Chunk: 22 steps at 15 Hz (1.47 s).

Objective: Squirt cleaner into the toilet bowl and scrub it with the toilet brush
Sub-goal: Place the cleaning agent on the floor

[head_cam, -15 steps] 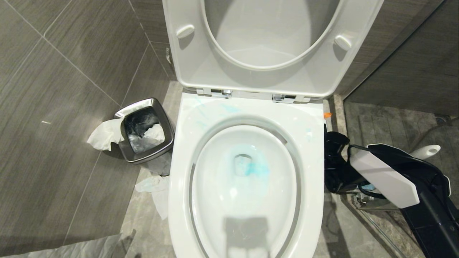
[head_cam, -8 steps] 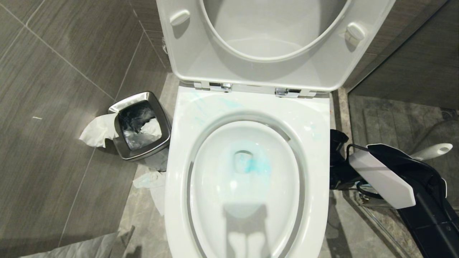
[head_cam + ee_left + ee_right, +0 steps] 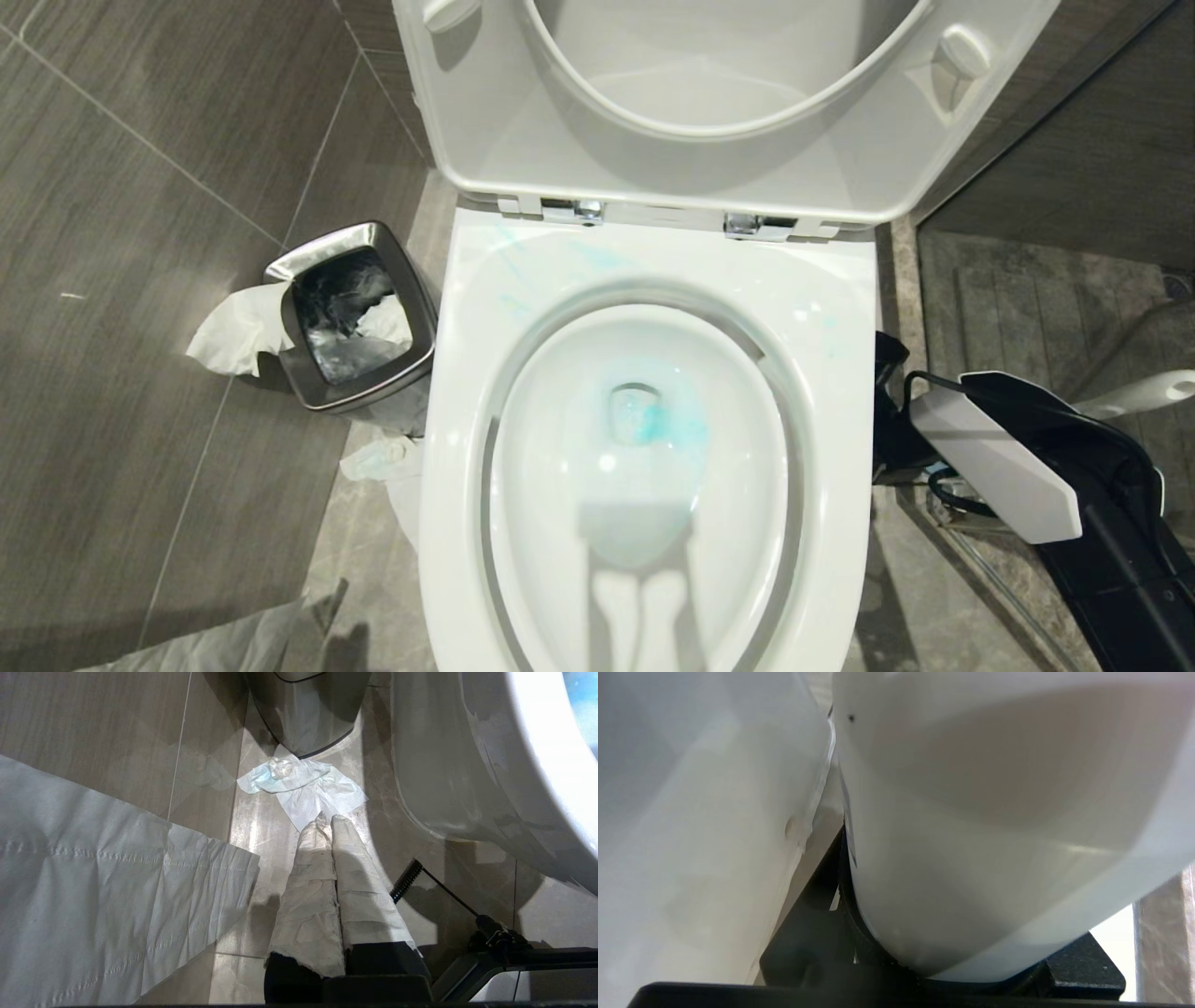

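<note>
Closest in, the left gripper (image 3: 327,817) hangs low beside the toilet, its wrapped fingers (image 3: 308,872) pressed together on nothing, pointing at the floor. A long sheet of paper (image 3: 93,882) lies just beside it, and a crumpled tissue (image 3: 303,784) sits further out, at the foot of the steel bin (image 3: 364,397).

Up to the toilet bowl (image 3: 840,373): dead centre, seat (image 3: 485,140) and lid (image 3: 709,56) both tipped up. Blue cleaner (image 3: 667,425) is already pooled in the water, with faint streaks on the back ledge, so I'd call the squirting done and the brush next.

Over on the right, the right arm (image 3: 999,467) reaches down alongside the bowl, with the right gripper (image 3: 894,411) tucked low by the outer wall. The toilet brush (image 3: 1144,394) is beyond it, near the arm, with only its white handle tip poking out.

To do this well: take the handle firmly, lift it straight up clear of whatever holds it, carry the head low over the rim to avoid drips, then work around under the rim and through that blue pool.

What's hard to read? Plenty. The arm covers the brush's bristle head and stand. The right wrist view is filled by smooth white surfaces at very close range, but I can tell that gripper is clamped on a white bottle. The lid's top is cut off, and tissue (image 3: 229,331) droops over the bin's edge.
</note>
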Tool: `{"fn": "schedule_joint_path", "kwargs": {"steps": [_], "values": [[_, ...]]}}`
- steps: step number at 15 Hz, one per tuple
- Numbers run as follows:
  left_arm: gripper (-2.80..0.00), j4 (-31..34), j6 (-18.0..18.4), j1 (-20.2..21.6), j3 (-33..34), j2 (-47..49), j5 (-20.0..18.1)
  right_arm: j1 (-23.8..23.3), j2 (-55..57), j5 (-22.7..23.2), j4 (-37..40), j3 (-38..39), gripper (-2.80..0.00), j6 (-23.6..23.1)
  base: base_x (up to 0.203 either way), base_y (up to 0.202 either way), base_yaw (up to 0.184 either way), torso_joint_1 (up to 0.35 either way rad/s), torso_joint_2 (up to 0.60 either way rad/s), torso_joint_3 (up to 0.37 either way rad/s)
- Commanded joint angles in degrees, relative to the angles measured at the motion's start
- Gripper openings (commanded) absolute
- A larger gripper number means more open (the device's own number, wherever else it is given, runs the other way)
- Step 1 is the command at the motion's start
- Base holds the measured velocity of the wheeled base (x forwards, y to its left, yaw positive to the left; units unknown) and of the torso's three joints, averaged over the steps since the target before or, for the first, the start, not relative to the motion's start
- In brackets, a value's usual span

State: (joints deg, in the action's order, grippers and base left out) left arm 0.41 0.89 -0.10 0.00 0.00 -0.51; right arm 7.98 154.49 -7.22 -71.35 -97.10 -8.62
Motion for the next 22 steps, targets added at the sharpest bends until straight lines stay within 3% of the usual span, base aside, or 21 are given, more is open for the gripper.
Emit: {"fn": "schedule_joint_path", "kwargs": {"steps": [1, 22], "values": [[-2.8, 0.02, -0.01, 0.01, 0.09, 0.05, 0.04, 0.01, 0.11, -0.08, -0.19, -0.11, -2.8, -0.09, 0.0, 0.0, 0.0, 0.004, 0.0, -0.062], [-2.8, 0.05, -0.63, 0.01, 0.09, 0.0, 0.16, 0.1, -0.08, -0.52, 1.83, -0.93, -2.8, -0.52, 0.0, 0.0, 0.0, 0.0, 0.0, -0.002]]}}
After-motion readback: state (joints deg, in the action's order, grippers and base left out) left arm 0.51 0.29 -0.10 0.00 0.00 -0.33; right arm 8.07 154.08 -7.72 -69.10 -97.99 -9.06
